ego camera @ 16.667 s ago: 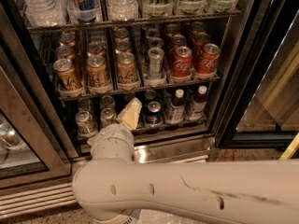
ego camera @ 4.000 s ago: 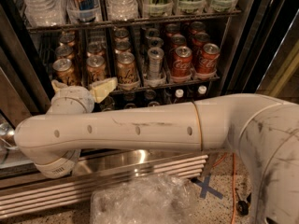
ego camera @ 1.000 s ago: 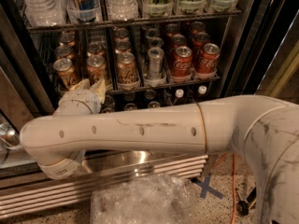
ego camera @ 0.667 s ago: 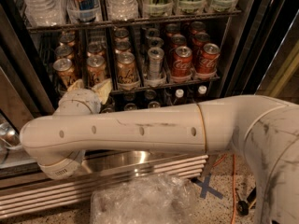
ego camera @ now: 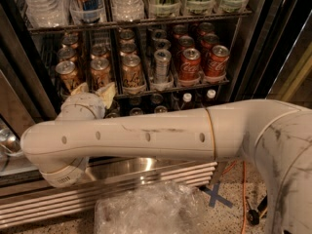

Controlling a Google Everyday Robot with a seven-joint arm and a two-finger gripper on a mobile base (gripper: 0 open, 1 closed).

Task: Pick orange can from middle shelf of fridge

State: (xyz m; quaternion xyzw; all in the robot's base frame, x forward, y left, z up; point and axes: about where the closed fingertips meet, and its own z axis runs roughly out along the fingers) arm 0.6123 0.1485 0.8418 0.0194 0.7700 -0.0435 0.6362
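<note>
Orange cans stand in three lanes on the left of the fridge's middle shelf (ego camera: 146, 92). The front ones are at the left (ego camera: 67, 75), the middle (ego camera: 100, 71) and the right (ego camera: 132, 71). My gripper (ego camera: 94, 90) sits just in front of the shelf's front rail, below the left and middle front cans. Its cream fingers (ego camera: 109, 92) point up and stand apart, open, with nothing held. The white wrist hides the foot of those two cans. My arm (ego camera: 146, 135) stretches across the lower fridge (ego camera: 253, 43).
A slim silver can (ego camera: 162, 65) and red Coca-Cola cans (ego camera: 189, 64) fill the shelf's right lanes. Water bottles (ego camera: 126, 1) stand on the rack above, small bottles (ego camera: 185, 99) on the rack below. A crumpled clear plastic bag (ego camera: 156, 208) lies on the floor before the grille.
The gripper has edged slightly upward and closer to the front orange cans. The cans have not moved.
</note>
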